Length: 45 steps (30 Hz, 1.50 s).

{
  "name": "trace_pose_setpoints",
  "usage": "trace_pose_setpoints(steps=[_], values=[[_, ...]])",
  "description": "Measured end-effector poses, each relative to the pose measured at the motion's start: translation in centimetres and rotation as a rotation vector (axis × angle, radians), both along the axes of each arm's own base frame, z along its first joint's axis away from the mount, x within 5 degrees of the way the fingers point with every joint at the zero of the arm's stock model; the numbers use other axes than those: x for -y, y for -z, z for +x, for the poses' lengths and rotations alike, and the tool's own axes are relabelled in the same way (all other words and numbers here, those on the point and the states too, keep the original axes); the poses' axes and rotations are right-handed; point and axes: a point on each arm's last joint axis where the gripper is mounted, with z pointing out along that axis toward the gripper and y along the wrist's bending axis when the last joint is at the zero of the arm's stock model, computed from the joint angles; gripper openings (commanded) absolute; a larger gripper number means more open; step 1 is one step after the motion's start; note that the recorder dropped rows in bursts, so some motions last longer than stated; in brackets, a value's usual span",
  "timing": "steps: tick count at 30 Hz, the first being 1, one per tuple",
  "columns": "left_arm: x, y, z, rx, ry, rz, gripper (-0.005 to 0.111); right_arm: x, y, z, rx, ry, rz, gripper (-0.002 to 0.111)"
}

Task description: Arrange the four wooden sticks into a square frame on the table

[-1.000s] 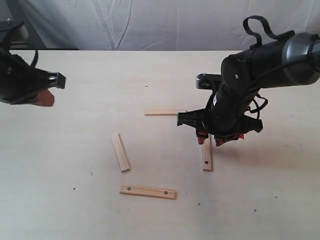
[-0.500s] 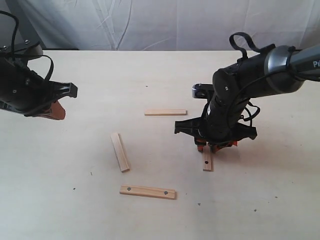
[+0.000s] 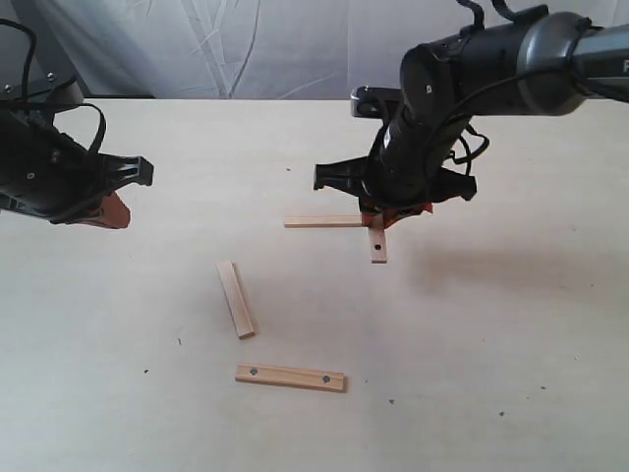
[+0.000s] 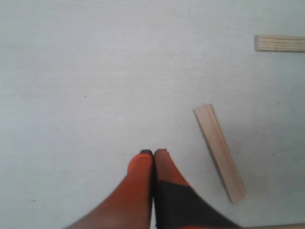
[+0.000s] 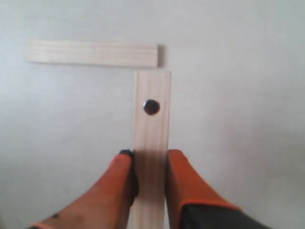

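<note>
Stick with a dark hole [image 5: 151,125], clamped in the right hand [image 5: 149,161] well above the surface [image 3: 491,344], sits square to the far stick [image 5: 93,53], seemingly to make a corner; left hand [image 4: 153,153] is pressed together, empty.

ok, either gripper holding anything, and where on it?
Right gripper holds a stick, fingers pinching its two long edges, behind the hole at its free end. Left gripper is shut and empty.
</note>
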Motion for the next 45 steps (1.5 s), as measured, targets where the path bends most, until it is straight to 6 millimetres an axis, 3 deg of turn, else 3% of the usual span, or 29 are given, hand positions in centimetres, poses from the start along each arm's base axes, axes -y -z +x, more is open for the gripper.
trace_pose_setpoints(steps=[11,25,32,36,41,45], values=[[0.0,-0.2,0.3,0.024,-0.02,-0.014,0.0,-2.2,3.7,3.6,-0.029,-0.01,-0.021,0.0],[0.1,-0.2,0.3,0.032,-0.03,-0.028,0.0,-2.3,5.0,3.6,-0.068,-0.01,-0.041,0.001],[0.1,-0.3,0.4,0.035,-0.031,-0.027,0.0,-2.3,5.0,3.5,-0.072,-0.012,-0.043,0.04],[0.1,-0.3,0.4,0.035,-0.031,-0.027,0.0,-2.3,5.0,3.5,-0.076,0.001,-0.041,0.042],[0.5,-0.3,0.4,0.036,-0.016,-0.026,0.0,-1.9,2.7,3.3,-0.066,0.017,-0.027,0.042],[3.5,-0.1,-0.1,0.037,0.109,0.008,0.0,1.1,-1.2,3.7,-0.052,0.053,-0.017,0.042]])
